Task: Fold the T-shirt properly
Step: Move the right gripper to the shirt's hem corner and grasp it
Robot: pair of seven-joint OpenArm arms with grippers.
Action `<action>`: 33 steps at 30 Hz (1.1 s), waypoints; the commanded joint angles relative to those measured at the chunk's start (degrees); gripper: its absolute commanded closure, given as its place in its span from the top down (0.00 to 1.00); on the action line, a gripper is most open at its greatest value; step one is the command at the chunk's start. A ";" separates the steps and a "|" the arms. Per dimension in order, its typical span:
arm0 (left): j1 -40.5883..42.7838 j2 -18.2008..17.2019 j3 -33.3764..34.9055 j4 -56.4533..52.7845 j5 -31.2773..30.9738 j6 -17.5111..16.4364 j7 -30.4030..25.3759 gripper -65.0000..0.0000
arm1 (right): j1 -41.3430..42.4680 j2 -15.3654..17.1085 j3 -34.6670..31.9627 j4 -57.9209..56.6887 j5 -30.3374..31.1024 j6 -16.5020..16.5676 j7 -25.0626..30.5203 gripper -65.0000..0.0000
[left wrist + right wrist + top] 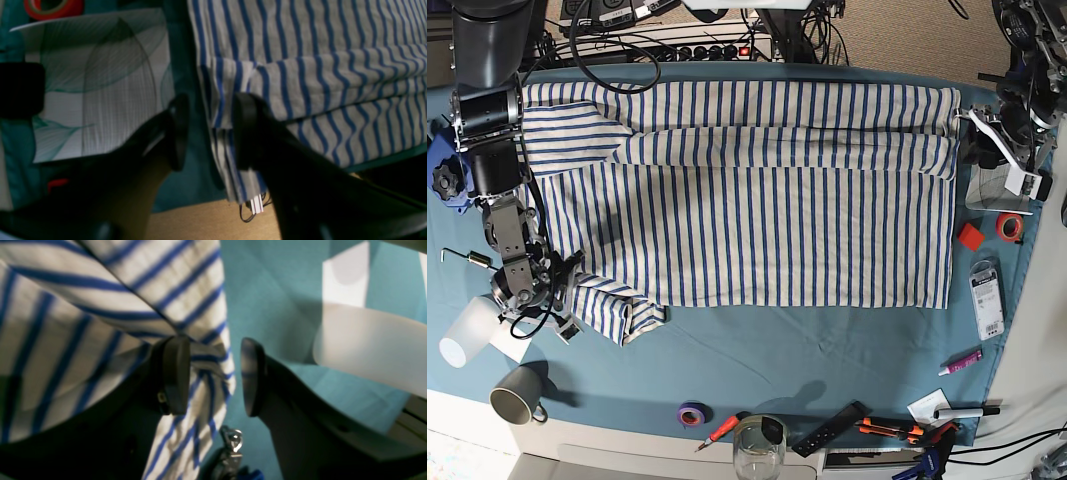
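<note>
Item one, the T-shirt (747,200): we find it spread wide across the teal cloth (757,350), striped cream and blue, its upper long edge folded down over the body, one sleeve bunched at the lower corner on the base view's left.

Item two, the right gripper (213,376): we see its jaws standing apart, straddling the edge of that sleeve; one pad lies against the striped fabric, the other is over bare cloth. Nothing is clamped.

Item three, the left gripper (208,133): we note its jaws apart likewise, held well above the table near the shirt's folded corner at the base view's right end, not pinching it.

Sundries along the near edge: a grey mug (515,403), a white cup (465,338), a purple tape roll (691,413), a glass (759,447), a pink marker (961,361).
</note>
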 commanded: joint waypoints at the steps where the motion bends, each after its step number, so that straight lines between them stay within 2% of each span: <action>1: -0.13 -0.79 -0.37 0.98 -0.85 -0.02 -0.90 0.35 | 1.68 1.20 0.39 0.74 -0.81 -0.42 0.74 0.39; 11: -0.42 -0.79 -0.37 0.98 -0.85 0.00 -0.87 0.35 | 1.62 1.40 0.39 -1.42 -1.25 -0.46 1.66 0.39; 16: -0.44 -0.79 -0.37 0.98 -0.85 0.00 -0.90 0.35 | 1.62 1.40 0.39 -6.64 -2.73 -0.55 6.34 0.39; 21: -0.42 -0.79 -0.37 0.98 -0.85 0.00 -1.11 0.35 | 1.79 1.40 0.39 -7.08 -2.71 -1.51 8.72 0.38; 28: -0.46 -0.79 -0.37 0.98 -0.87 0.00 -1.51 0.35 | 2.08 0.72 0.39 -7.04 -2.69 -1.64 9.51 0.37; 30: -0.44 -0.79 -0.37 0.98 -0.87 0.00 -1.51 0.35 | 2.08 0.59 0.39 -7.04 -2.69 -1.62 9.60 0.26; 33: -0.44 -0.79 -0.37 0.98 -0.87 0.00 -1.51 0.35 | 2.10 0.61 0.39 -7.04 -2.71 -1.64 8.66 0.02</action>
